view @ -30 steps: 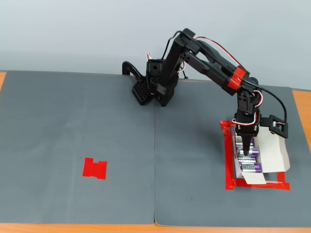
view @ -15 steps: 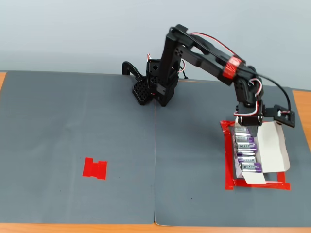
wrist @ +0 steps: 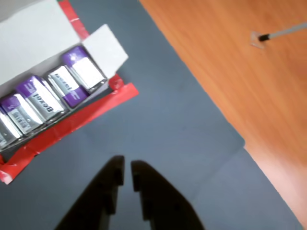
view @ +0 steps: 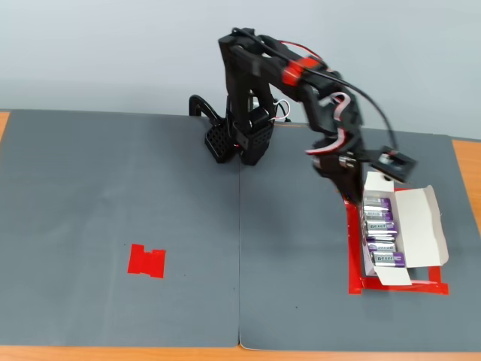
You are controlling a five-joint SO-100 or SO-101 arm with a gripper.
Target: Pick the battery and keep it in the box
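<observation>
Beside the nearly closed, empty pincer [wrist: 127,173], batteries [wrist: 76,76] fill the box [wrist: 33,45].

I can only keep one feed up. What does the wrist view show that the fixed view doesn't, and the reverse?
Wrist only: the gripper nearly closed and empty over the mat, lettering on the batteries, and a thin grey pole with a black end on the wood.
Fixed only: the whole arm and a red tape patch.
Both: the open box of batteries inside the red tape outline.
</observation>
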